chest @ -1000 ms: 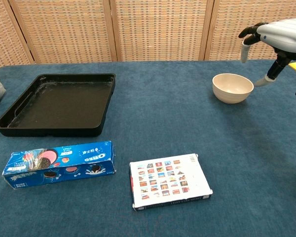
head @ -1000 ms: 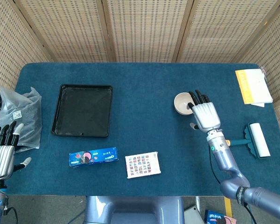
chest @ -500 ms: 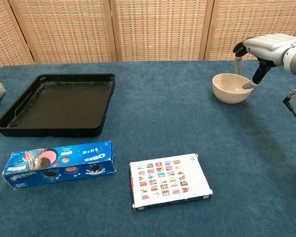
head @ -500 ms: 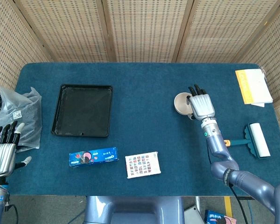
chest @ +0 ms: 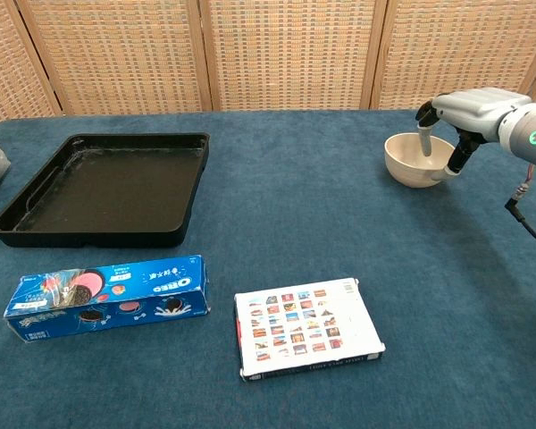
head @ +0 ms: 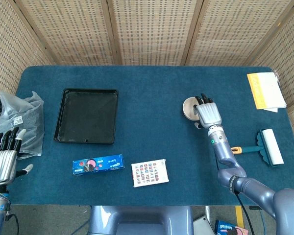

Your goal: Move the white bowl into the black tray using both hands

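The white bowl (chest: 420, 159) sits on the blue desk (chest: 339, 232), well right of the black tray (chest: 103, 189). The right hand (chest: 464, 112) straddles its rim, not yet closed on it, one finger inside. The left hand (head: 2, 159) hovers empty, fingers straight, beside the desk's left edge.

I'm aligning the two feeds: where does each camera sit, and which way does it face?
Head view: high up, looking down on the table; both hands show, left hand at the near edge.
Chest view: low, facing across the table toward the screens; only the right hand shows.
Shared: right hand at the bowl, tray.
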